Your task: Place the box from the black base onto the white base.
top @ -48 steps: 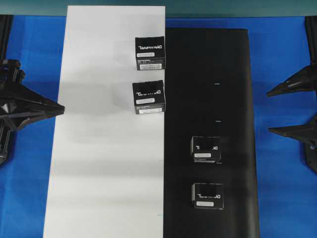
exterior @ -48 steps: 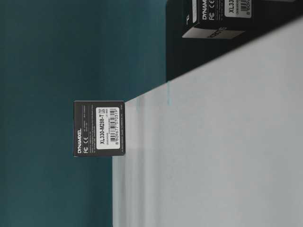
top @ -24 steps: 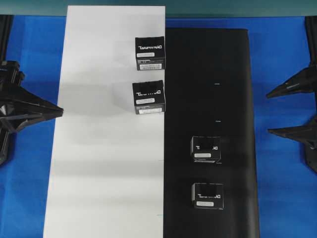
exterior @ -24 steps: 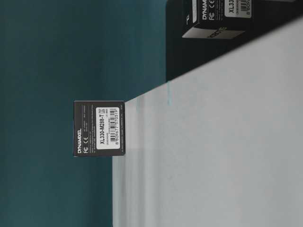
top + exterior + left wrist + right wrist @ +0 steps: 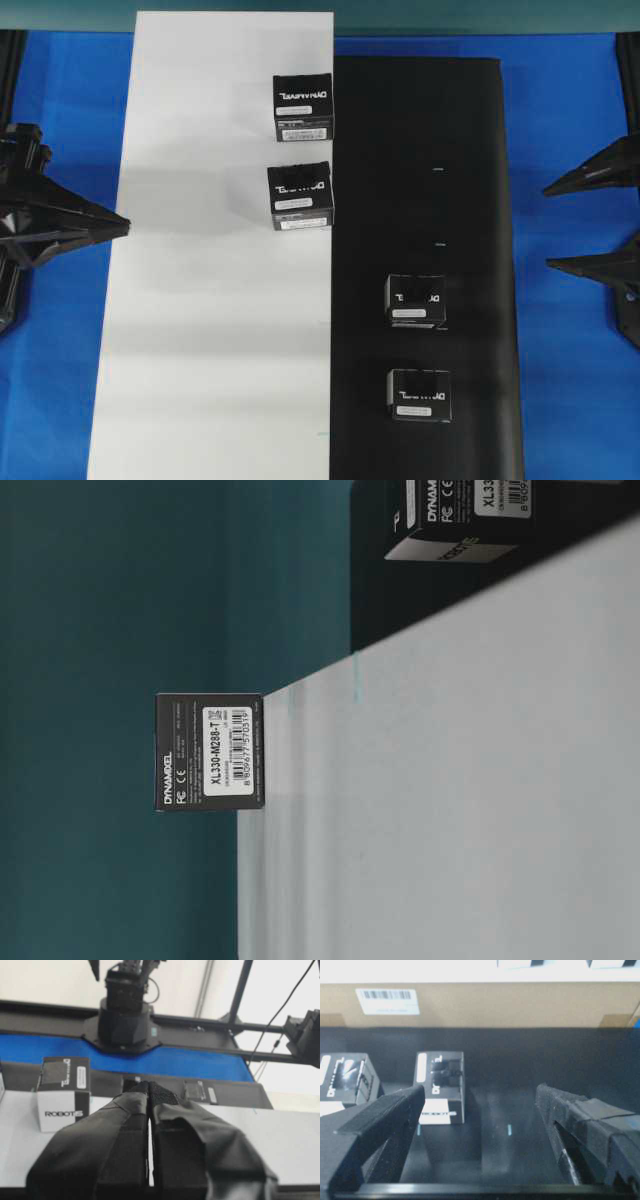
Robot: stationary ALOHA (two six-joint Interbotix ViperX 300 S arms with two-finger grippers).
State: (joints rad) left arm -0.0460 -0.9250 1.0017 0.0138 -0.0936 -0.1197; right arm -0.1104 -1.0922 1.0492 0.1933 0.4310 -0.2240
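Observation:
The white base (image 5: 210, 330) and the black base (image 5: 420, 150) lie side by side. Two black boxes stand on the black base, one (image 5: 415, 301) farther and one (image 5: 420, 394) nearer. Two more boxes (image 5: 303, 108) (image 5: 300, 197) stand on the white base along its right edge. My left gripper (image 5: 125, 225) is shut and empty at the white base's left edge, its tips (image 5: 149, 1087) pressed together. My right gripper (image 5: 548, 228) is open and empty off the black base's right side. In the right wrist view two boxes lie ahead, near the left finger (image 5: 395, 1110).
Blue table surface (image 5: 570, 400) surrounds both sheets. A brown carton with a barcode label (image 5: 495, 1007) stands beyond the black base in the right wrist view. The opposite arm's mount (image 5: 125, 1015) and a dark frame rail sit at the table's far side.
The left gripper has drifted slightly toward the near side, still shut. The right gripper has edged a little to the right, still open. No box has moved.

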